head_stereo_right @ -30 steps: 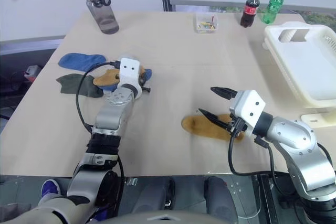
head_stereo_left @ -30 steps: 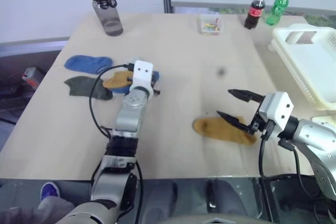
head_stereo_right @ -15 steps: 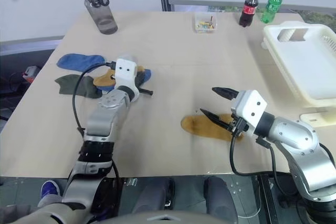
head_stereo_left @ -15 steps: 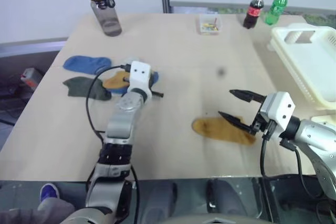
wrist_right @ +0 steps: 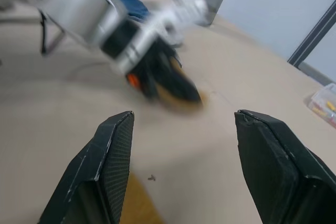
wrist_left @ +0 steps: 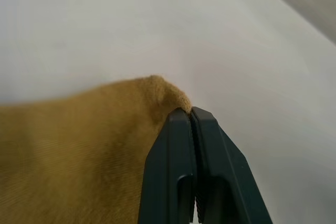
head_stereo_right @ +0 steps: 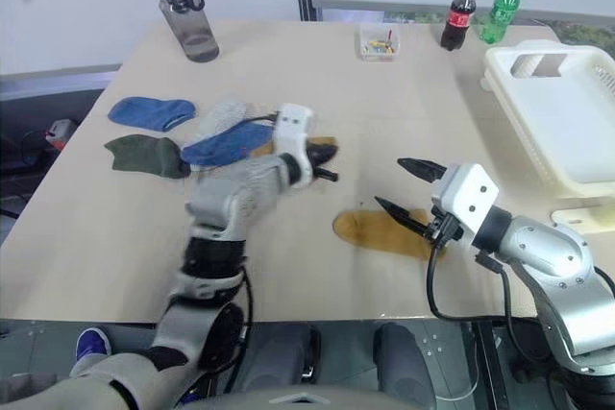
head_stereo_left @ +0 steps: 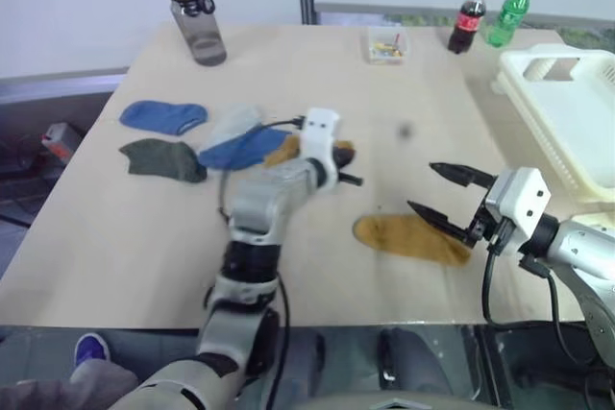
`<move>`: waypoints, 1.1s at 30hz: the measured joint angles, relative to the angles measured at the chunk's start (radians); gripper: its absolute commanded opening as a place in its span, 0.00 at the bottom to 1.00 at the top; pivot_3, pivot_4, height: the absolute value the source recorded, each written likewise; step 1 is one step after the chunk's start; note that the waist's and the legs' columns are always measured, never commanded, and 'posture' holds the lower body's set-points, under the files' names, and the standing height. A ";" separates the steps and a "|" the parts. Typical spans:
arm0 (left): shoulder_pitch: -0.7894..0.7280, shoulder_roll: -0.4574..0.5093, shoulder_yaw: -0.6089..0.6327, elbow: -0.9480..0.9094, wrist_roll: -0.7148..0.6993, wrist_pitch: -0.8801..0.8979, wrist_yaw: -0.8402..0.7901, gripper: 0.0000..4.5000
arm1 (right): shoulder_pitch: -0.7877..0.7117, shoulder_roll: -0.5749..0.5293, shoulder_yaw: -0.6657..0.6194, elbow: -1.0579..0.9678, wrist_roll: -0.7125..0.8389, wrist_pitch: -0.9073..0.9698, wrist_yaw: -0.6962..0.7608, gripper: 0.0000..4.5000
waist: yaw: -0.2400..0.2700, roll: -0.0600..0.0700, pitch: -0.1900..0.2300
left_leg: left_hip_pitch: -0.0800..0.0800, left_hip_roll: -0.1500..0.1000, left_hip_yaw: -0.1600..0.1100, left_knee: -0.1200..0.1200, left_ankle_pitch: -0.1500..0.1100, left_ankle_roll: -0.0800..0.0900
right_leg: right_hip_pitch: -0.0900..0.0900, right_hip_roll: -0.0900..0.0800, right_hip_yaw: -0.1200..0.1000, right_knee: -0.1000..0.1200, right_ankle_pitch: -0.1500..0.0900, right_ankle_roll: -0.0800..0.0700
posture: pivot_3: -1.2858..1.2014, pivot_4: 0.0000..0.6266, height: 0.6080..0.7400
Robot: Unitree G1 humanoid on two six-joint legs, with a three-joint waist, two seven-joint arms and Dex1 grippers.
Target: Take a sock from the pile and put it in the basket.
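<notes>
The pile lies at the table's left: a blue sock [head_stereo_left: 161,115], a dark grey-green one [head_stereo_left: 161,158], a pale grey one [head_stereo_left: 235,123] and another blue one [head_stereo_left: 240,149]. My left gripper [head_stereo_left: 348,172] is right of the pile, near the table's middle, shut on the edge of a mustard sock [wrist_left: 79,150] that trails behind it [head_stereo_left: 286,150]. A second mustard sock [head_stereo_left: 408,238] lies flat under my right gripper [head_stereo_left: 423,187], which hovers open with nothing between its fingers. The cream-white basket [head_stereo_left: 511,74] stands at the far right.
A grey water bottle [head_stereo_left: 195,16] stands at the back left. A small clear box [head_stereo_left: 386,43], a cola bottle [head_stereo_left: 469,18] and a green bottle [head_stereo_left: 509,12] line the far edge. Bare tabletop lies between the grippers and the basket.
My left gripper has swung right, away from the pile, taking the mustard sock with it and uncovering a blue and a pale grey sock. The right arm has kept still.
</notes>
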 measured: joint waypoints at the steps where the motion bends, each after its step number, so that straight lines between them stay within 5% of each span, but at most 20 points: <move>1: -0.032 -0.027 -0.031 0.085 0.015 -0.021 -0.005 0.01 | 0.008 -0.001 -0.019 -0.007 0.025 0.048 -0.019 0.70 | 0.001 0.000 0.000 | 0.000 0.000 0.000 0.000 0.000 0.000 | 0.000 0.000 0.000 0.000 0.000 0.000 | 0.52 0.24 1.00; 5: -0.130 -0.107 -0.061 0.288 0.046 -0.124 0.014 0.07 | 0.006 -0.001 -0.037 -0.006 0.053 0.157 -0.081 0.70 | 0.000 0.000 0.000 | 0.000 0.000 0.000 0.000 0.000 0.000 | 0.000 0.000 0.000 0.000 0.000 0.000 | 0.52 0.24 1.00; 7: -0.147 -0.113 -0.052 0.356 0.039 -0.189 0.009 0.19 | 0.002 -0.001 -0.039 -0.005 0.047 0.197 -0.118 0.70 | -0.006 0.000 0.000 | 0.001 0.001 0.001 -0.001 0.000 0.000 | 0.000 0.001 0.001 0.000 0.000 0.000 | 0.52 0.24 1.00; 11: -0.137 -0.099 -0.038 0.332 0.031 -0.225 -0.013 0.61 | -0.021 0.009 -0.028 0.026 0.020 0.242 -0.170 0.70 | -0.008 0.000 0.000 | 0.000 0.001 0.001 -0.001 0.000 0.000 | -0.001 0.001 0.002 0.000 0.000 0.000 | 0.52 0.24 1.00; 21: -0.023 0.203 0.119 -0.050 -0.085 -0.093 -0.140 0.61 | -0.237 0.154 0.118 0.330 -0.090 0.244 -0.260 0.70 | -0.023 0.001 0.000 | 0.000 0.001 0.003 -0.001 0.000 0.000 | -0.003 0.001 0.004 0.002 0.000 0.000 | 0.52 0.24 1.00; 28: 0.063 0.294 0.131 -0.039 -0.032 -0.088 -0.085 0.61 | -0.422 0.244 0.200 0.659 -0.189 0.093 -0.247 0.70 | -0.021 0.002 0.000 | -0.001 0.001 0.002 -0.002 0.003 -0.004 | -0.004 0.001 0.003 0.002 0.000 0.000 | 0.52 0.24 1.00; 33: 0.111 0.295 0.127 -0.030 -0.003 -0.115 -0.047 0.62 | -0.510 0.316 0.245 0.875 -0.254 -0.028 -0.230 0.25 | -0.024 0.002 0.000 | -0.001 0.000 0.003 -0.002 0.003 -0.005 | -0.005 0.000 0.004 0.002 0.000 0.000 | 0.52 0.24 1.00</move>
